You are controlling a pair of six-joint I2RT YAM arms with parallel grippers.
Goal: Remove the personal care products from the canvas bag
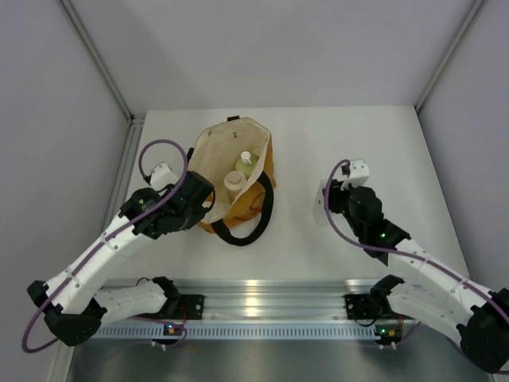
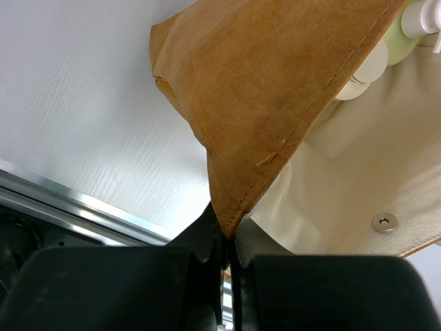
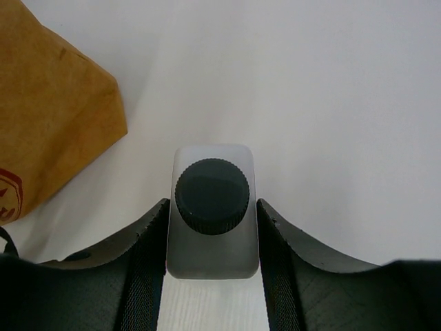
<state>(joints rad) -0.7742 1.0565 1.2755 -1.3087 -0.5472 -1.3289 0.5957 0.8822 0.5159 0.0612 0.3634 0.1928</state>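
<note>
The canvas bag (image 1: 238, 143) lies open at the back centre, its cream lining showing. Inside it are the pale green bottle with white cap (image 1: 245, 165) and the beige squat bottle (image 1: 235, 184). My left gripper (image 1: 208, 203) is shut on the bag's tan rim corner (image 2: 229, 214); both bottles show at the upper right of the left wrist view, green (image 2: 400, 45) and beige (image 2: 365, 69). My right gripper (image 3: 212, 227) is shut on the white bottle with dark cap (image 3: 212, 207), which stands upright on the table right of the bag (image 1: 321, 203). The orange bottle is out of view.
The bag's black loop strap (image 1: 238, 231) lies on the table in front of it. A metal snap (image 2: 384, 222) sits on the lining. The aluminium rail (image 1: 262, 306) runs along the near edge. Grey walls enclose the white table (image 1: 382, 143).
</note>
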